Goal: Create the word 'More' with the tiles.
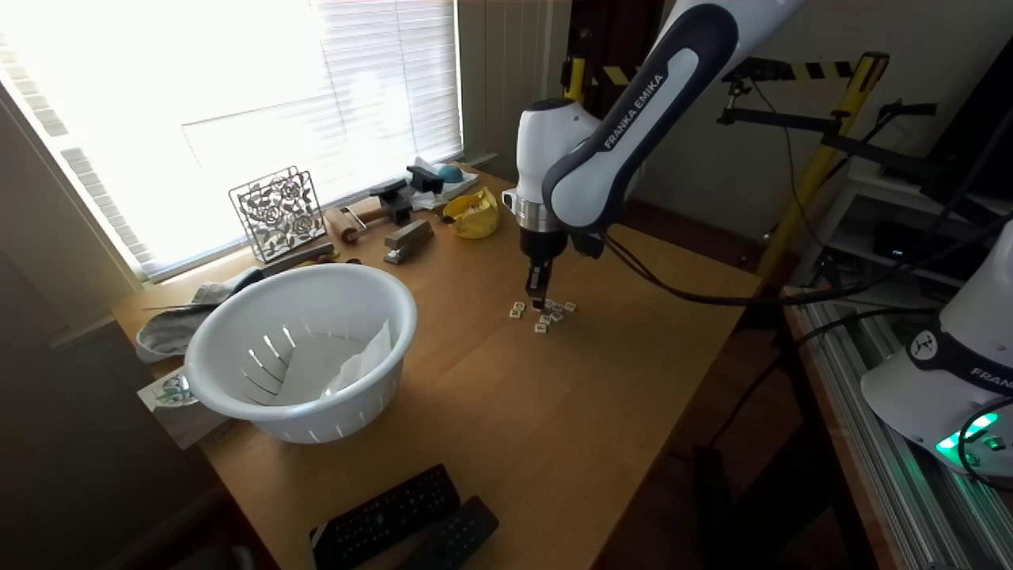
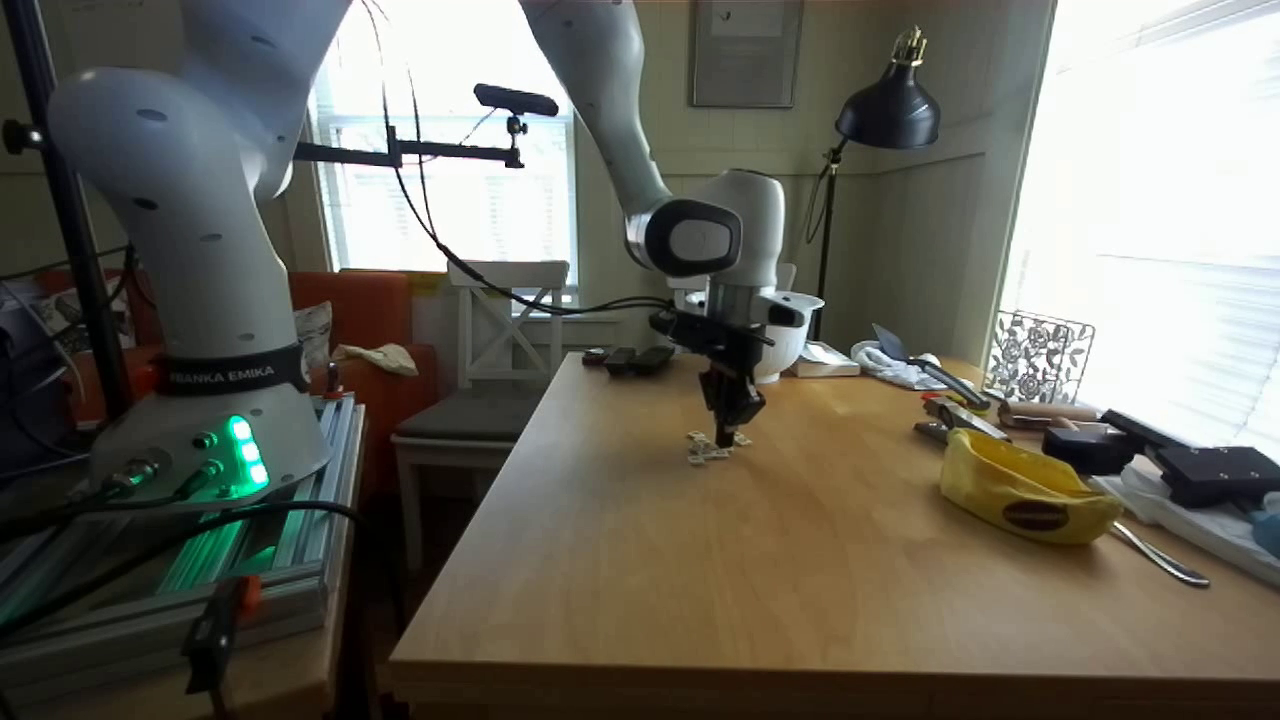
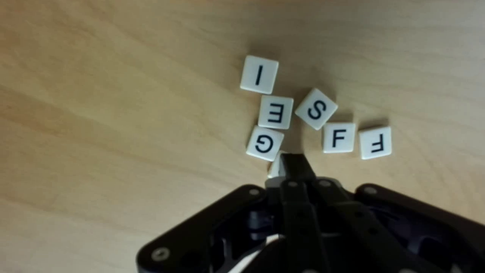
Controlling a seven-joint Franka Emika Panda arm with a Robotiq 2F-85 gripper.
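Observation:
Small cream-white letter tiles lie loose on the wooden table (image 1: 514, 412). In the wrist view I see an I tile (image 3: 259, 74), an E tile (image 3: 276, 112), a G tile (image 3: 265, 143), an S tile (image 3: 316, 109), an upright F tile (image 3: 339, 137) and an upside-down F tile (image 3: 375, 142). A tile with its letter hidden (image 3: 276, 167) is partly covered by my fingertips. My gripper (image 3: 297, 163) is shut, with nothing visible between its fingers. In both exterior views the gripper (image 1: 538, 302) (image 2: 724, 440) points down, low among the tiles (image 1: 541, 328) (image 2: 697, 460).
A white slotted bowl (image 1: 400, 305) stands on the table, with black remotes (image 1: 388, 518) near the table end. A yellow object (image 1: 475, 222) (image 2: 1025, 490), a stapler (image 1: 408, 240) and a metal rose-pattern holder (image 1: 277, 212) are along the window side.

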